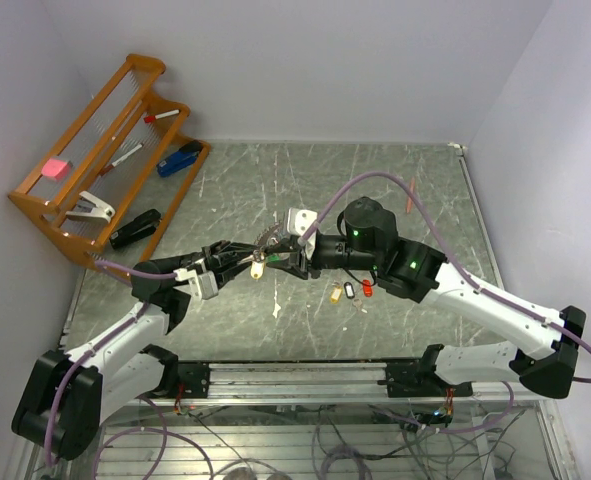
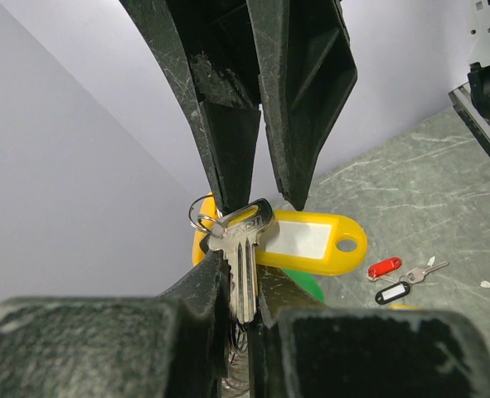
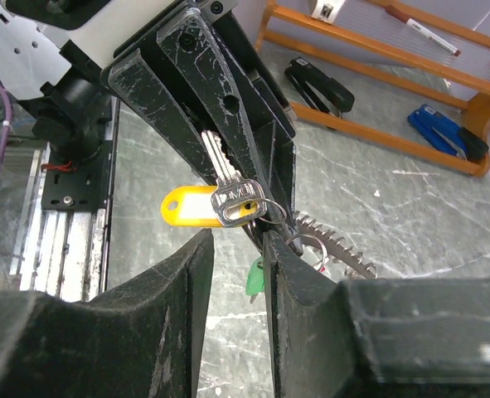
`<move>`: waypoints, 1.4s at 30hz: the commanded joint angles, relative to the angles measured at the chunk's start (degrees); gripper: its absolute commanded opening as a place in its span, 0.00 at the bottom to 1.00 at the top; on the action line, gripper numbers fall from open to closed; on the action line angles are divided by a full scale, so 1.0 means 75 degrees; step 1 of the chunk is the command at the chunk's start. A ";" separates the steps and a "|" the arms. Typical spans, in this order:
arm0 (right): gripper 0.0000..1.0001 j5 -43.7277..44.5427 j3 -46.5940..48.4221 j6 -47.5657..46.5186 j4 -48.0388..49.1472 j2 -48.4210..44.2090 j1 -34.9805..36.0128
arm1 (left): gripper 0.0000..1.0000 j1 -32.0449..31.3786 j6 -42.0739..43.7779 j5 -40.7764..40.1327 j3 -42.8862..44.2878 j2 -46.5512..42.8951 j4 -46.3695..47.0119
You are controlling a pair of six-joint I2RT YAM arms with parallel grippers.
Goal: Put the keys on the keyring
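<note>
My left gripper (image 2: 240, 274) is shut on the blade of a silver key (image 2: 243, 249), whose yellow tag (image 2: 311, 240) hangs beside it. A thin silvery keyring (image 2: 201, 217) with an orange-yellow band sits at the key's head. My right gripper (image 3: 236, 240) stands open, its fingertips just short of the key head (image 3: 236, 199), with nothing between them. A wire ring (image 3: 309, 246) shows beside its right finger, and a green tag (image 3: 254, 278) hangs below. In the top view both grippers meet above the table's middle (image 1: 265, 255). Yellow (image 1: 335, 293), black (image 1: 351, 290) and red (image 1: 366, 290) tagged keys lie on the table.
A wooden rack (image 1: 85, 150) at the far left holds staplers, pens and a pink block. A red pen (image 1: 411, 195) lies at the far right. A spiral wire coil (image 3: 348, 253) lies on the grey table behind the right finger. A metal rail (image 1: 295, 375) runs along the near edge.
</note>
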 commanded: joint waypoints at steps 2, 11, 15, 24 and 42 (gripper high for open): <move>0.30 0.0126 -0.0111 -0.0234 0.0413 0.0063 -0.0012 | 0.07 -0.0156 -0.0015 0.0289 0.0191 -0.0236 0.0289; 0.27 0.0156 -0.0204 -0.0407 0.0294 0.0045 -0.0013 | 0.07 -0.0178 -0.0427 0.0448 0.0331 -0.0417 0.0258; 0.27 0.0156 -0.0229 -0.0557 0.0172 -0.0028 -0.0009 | 0.07 -0.0181 -0.0736 0.0556 0.0352 -0.0440 0.0419; 0.26 0.0034 -0.0095 -0.1028 -0.0292 0.0010 -0.0008 | 0.07 -0.0182 -0.1199 0.0846 0.0416 -0.0495 0.0673; 0.16 0.0088 -0.0212 -0.1178 -0.0285 0.0057 0.0058 | 0.07 -0.0206 -0.1337 0.0816 0.0674 -0.0603 0.0505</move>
